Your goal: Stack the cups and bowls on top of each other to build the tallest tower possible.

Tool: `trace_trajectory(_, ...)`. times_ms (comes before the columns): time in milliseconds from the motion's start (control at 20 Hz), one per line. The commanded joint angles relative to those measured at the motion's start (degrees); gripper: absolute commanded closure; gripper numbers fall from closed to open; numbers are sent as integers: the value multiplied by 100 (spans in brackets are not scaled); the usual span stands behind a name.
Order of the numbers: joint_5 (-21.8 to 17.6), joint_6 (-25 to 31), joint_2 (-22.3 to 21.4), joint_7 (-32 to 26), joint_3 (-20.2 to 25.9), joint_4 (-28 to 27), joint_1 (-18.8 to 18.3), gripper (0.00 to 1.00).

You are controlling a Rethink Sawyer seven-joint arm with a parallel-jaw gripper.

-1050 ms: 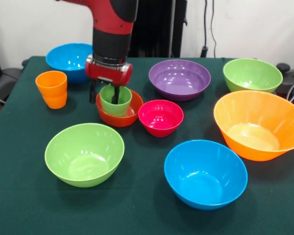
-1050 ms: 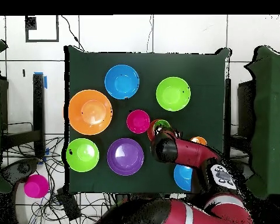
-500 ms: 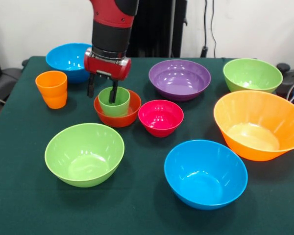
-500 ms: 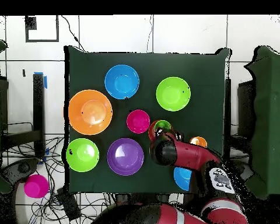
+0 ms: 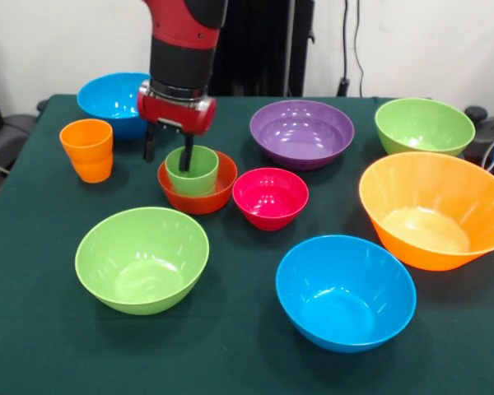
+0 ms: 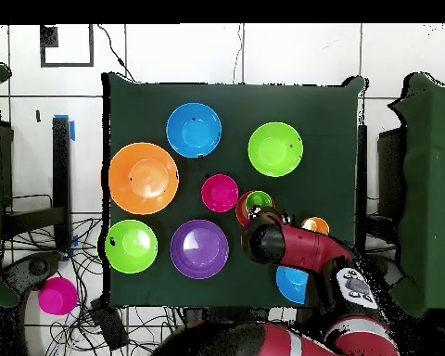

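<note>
Jaws spread and lifting clear of the green cup

Parted around the green cup (image 5: pixel 192 170), the gripper (image 5: pixel 166 151) now sits higher than a second ago; the cup stays seated upright in the red-orange bowl (image 5: pixel 199 191), so the tower's first pairing looks placed. On the table (image 5: pixel 33 329), the orange cup (image 5: pixel 87 150) stands near the left edge and the pink bowl (image 5: pixel 270 197) just right of the stack. From overhead the arm (image 6: pixel 296 248) covers only part of the stack; only the front view shows the fingers.

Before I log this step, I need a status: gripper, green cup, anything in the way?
Gripper open, straddling the cup's far rim. Green cup upright inside the red-orange bowl. Pink bowl close beside.
</note>
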Motion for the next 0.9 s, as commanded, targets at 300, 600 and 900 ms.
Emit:
trace_trajectory(300,188,2455,-2422,-528,1061,676,-188,0)
trace_trajectory(600,248,3018,-3061,-708,1202,912,-264,0)
trace_trajectory(900,257,2854,-3159,-522,1287,1150,-366,0)
